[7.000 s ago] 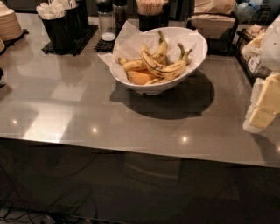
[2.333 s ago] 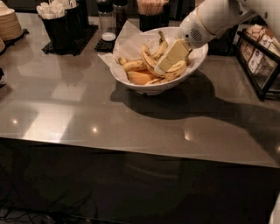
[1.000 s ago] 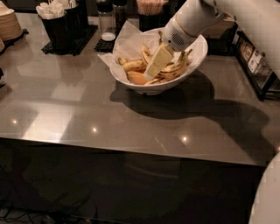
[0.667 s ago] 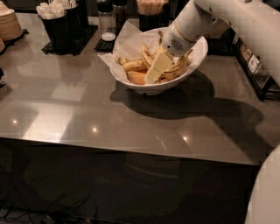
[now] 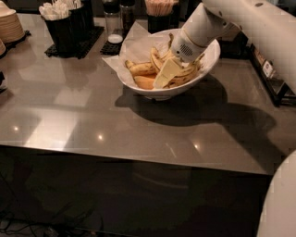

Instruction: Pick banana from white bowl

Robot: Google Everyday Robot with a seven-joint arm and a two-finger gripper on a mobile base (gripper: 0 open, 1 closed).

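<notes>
The white bowl stands at the back middle of the grey table, lined with crumpled white paper. Several yellow bananas lie in it, some with brown spots. My gripper is cream-coloured and reaches down from the upper right on the white arm. It is inside the bowl, tip down among the bananas near the bowl's middle, and it covers some of them.
Black holders with white utensils stand at the back left, beside a stack of plates. A shaker and a cup of sticks stand behind the bowl. A black rack stands at the right. The table's front edge is near.
The gripper came in from the right edge, reached over the bowl and has sunk lower and a little leftward among the bananas. The bowl has not moved.
</notes>
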